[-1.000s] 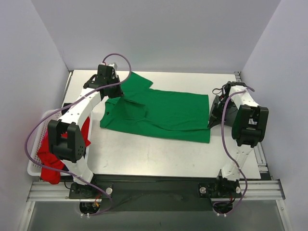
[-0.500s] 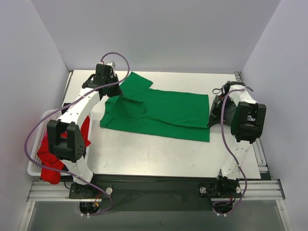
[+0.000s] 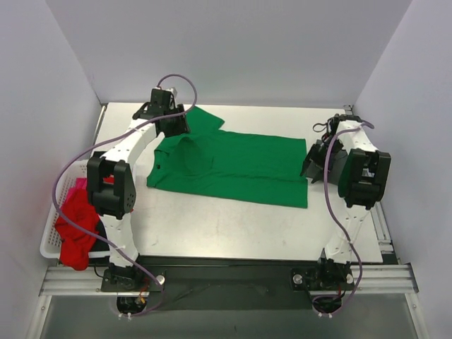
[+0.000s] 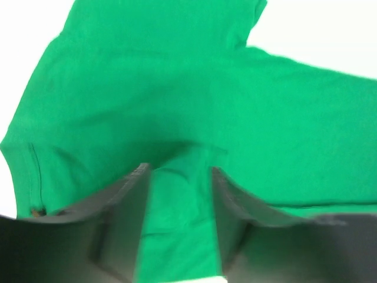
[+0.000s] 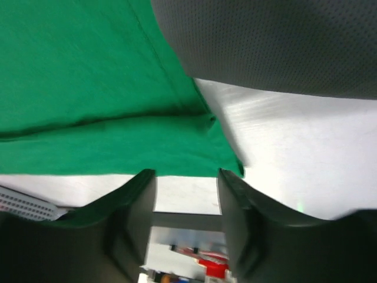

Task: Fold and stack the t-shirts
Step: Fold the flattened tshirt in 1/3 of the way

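The green t-shirt (image 3: 240, 166) lies across the far half of the bench (image 3: 226, 229), mostly flat. One sleeve points toward the back wall on the left side, and the hem end is on the right. Near that sleeve the cloth rises in a small tent toward the left gripper (image 4: 179, 177). In the left wrist view a strip of green runs up between the jaws, and we read them as letting go of a fold of the shirt at its shoulder end. The right gripper (image 5: 185, 177) hangs just beside the hem corner with its jaws spread and nothing between them. Bare bench and the shirt's edge show past the fingers.

We judge this as the first fold being set up: one end is no longer gripped, the other is not yet taken. Next, the left jaws should close on the shoulder end and the right jaws on the hem corner. Both arms can then carry their edges over together and keep the cloth taut so it lands without wrinkles.

Off the bench's left edge, a white basket (image 3: 48, 244) holds a red garment (image 3: 74, 229), which is probably next in line.
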You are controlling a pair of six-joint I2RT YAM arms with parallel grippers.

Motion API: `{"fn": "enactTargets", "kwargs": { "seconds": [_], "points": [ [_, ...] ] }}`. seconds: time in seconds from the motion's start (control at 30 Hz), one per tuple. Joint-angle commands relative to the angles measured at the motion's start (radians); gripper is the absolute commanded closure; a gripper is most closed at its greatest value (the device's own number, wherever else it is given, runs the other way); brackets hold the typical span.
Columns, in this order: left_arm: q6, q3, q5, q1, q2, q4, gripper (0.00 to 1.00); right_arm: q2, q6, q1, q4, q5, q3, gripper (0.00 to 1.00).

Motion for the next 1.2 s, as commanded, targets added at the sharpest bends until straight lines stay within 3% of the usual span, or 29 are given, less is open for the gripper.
{"fn": "enactTargets", "kwargs": {
  "seconds": [0.0, 0.07, 0.17, 0.33, 0.53, 0.73, 1.17],
  "points": [
    [0.013, 0.116, -0.019, 0.009, 0.048, 0.015, 0.41, -0.033, 0.008, -0.006, -0.038, 0.013, 0.042, 0.49],
    [0.010, 0.103, -0.036, 0.009, 0.043, 0.007, 0.34, -0.070, 0.007, -0.006, -0.018, 0.006, 0.031, 0.44],
    [0.013, 0.046, -0.043, 0.010, 0.006, 0.009, 0.32, -0.125, -0.005, -0.002, 0.005, -0.005, -0.021, 0.43],
    [0.002, -0.178, -0.020, 0.018, -0.107, 0.049, 0.32, -0.197, -0.021, 0.001, 0.040, -0.013, -0.157, 0.43],
    [-0.012, -0.379, -0.025, 0.025, -0.239, 0.060, 0.32, -0.243, -0.021, 0.002, 0.097, -0.016, -0.343, 0.45],
    [-0.012, -0.488, -0.050, 0.030, -0.339, 0.041, 0.32, -0.274, -0.025, 0.001, 0.118, 0.027, -0.444, 0.49],
    [-0.024, -0.652, -0.056, 0.076, -0.455, 0.029, 0.35, -0.205, -0.027, -0.001, 0.174, 0.079, -0.478, 0.65]
  ]
}}
